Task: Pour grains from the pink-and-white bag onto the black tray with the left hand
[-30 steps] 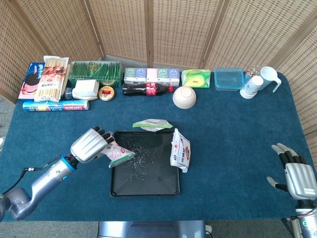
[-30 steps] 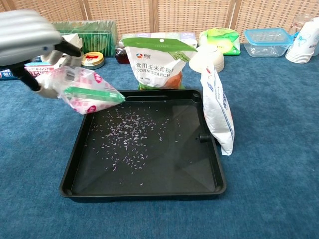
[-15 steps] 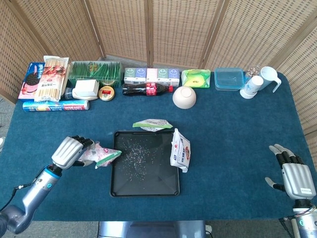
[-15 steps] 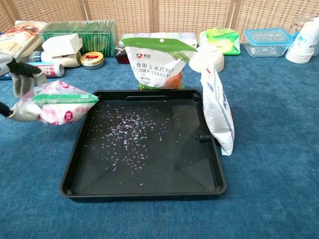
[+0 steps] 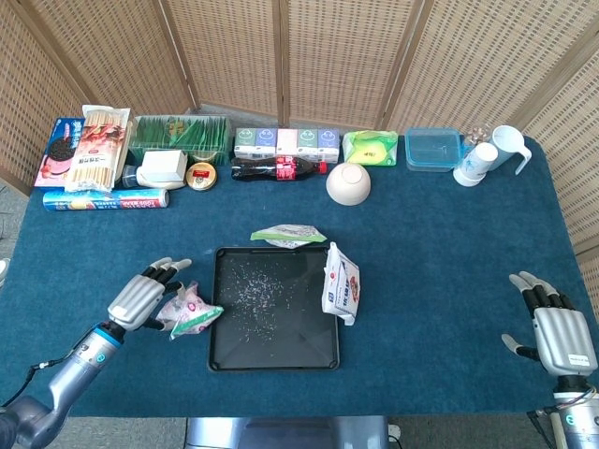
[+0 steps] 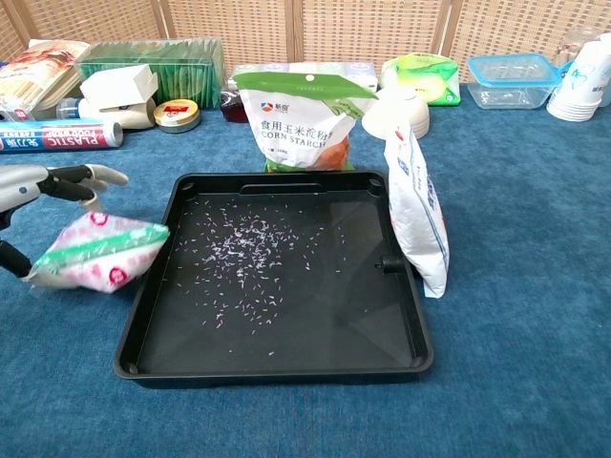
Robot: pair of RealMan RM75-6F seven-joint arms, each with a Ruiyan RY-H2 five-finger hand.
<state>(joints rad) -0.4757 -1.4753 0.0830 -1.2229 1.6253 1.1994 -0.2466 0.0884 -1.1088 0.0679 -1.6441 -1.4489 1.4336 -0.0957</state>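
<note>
Most of the job looks done: pale grains (image 6: 250, 250) dot the shallow black plastic tray (image 6: 286, 358), while the pink-and-white bag (image 6: 100, 252) lies on the blue desk (image 5: 440, 271) at its nine o'clock, the left hand (image 5: 140, 297) spread loosely against it.

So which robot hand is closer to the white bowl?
Left. The left hand is nearer the table's front-left, diagonally below the white bowl. The right hand sits at the far front-right corner, farther from it.
</note>
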